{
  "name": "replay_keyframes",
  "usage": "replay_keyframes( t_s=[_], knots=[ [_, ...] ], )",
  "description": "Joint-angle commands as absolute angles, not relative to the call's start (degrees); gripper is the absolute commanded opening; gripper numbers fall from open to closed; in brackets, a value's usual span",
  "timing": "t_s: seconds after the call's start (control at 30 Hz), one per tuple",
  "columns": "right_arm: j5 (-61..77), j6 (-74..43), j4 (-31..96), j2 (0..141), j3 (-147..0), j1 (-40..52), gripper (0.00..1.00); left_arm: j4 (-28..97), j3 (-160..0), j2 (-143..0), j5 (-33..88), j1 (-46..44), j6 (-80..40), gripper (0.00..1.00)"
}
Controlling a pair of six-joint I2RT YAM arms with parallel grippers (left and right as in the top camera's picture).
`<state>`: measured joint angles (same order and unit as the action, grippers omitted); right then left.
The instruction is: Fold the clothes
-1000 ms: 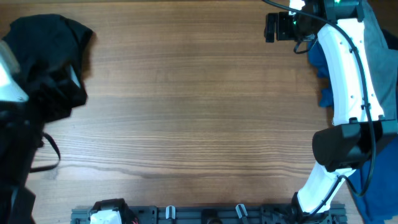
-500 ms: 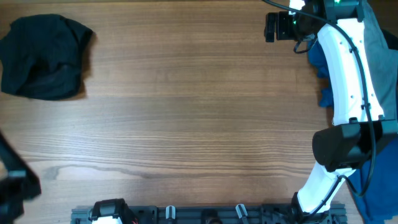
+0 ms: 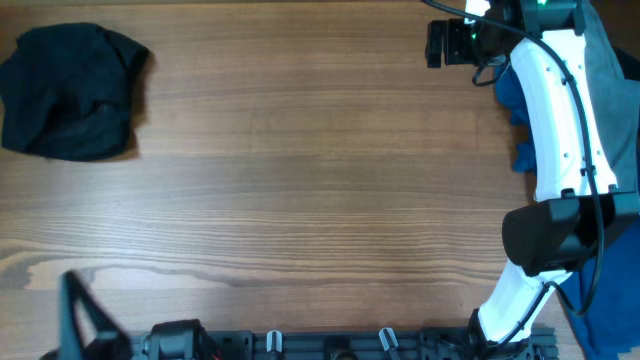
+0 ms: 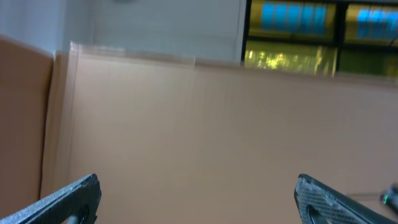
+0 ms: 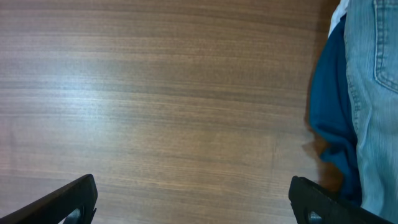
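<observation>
The black soft-fabric garment (image 3: pixel 70 92) lies bunched in a rumpled, roughly squarish heap at the far-left corner of the wooden tabletop (image 3: pixel 320 180), and neither arm touches it. It has no crisp edges or flat layers, so it reads as not yet neatly folded, and the left arm is moving away from it.

The left end effector (image 4: pixel 196 202) is near the front-left edge, well apart from the garment. Its jaws are spread wide with nothing between them, and its camera faces a plain tan panel (image 4: pixel 186 124) rather than the tabletop.

The right end effector (image 5: pixel 193 199) hovers over bare wood at the far right, jaws also fully apart and empty. Just beside it, a royal blue cloth (image 5: pixel 333 118) is partly tucked under a light blue denim garment (image 5: pixel 373 93); neither belongs to this job.

The next move probably calls for the left arm to turn downward, reach the black heap, pinch an edge or the waistband, and draw it toward the open middle for spreading flat. The right arm would have to cross the tabletop to help.
</observation>
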<state>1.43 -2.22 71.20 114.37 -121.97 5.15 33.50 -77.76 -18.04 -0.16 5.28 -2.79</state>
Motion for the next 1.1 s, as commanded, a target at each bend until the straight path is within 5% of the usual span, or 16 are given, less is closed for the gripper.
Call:
replay_keyframes(
  t_s=[0.0,0.4,1.07],
  knots=[
    [0.86,-1.63,71.11,115.07,-122.15,5.23,1.00,23.83,-55.94,-9.91,-0.91,4.99,-1.91,1.00],
    [0.86,-1.63,71.11,115.07,-122.15,5.23,1.00,-3.14,-14.35,-3.11,1.91,5.02,-1.91,1.00],
    [0.86,-1.65,71.11,115.07,-122.15,5.23,1.00,4.23,-0.32,-1.56,3.57,4.99,-1.93,1.00]
  ],
)
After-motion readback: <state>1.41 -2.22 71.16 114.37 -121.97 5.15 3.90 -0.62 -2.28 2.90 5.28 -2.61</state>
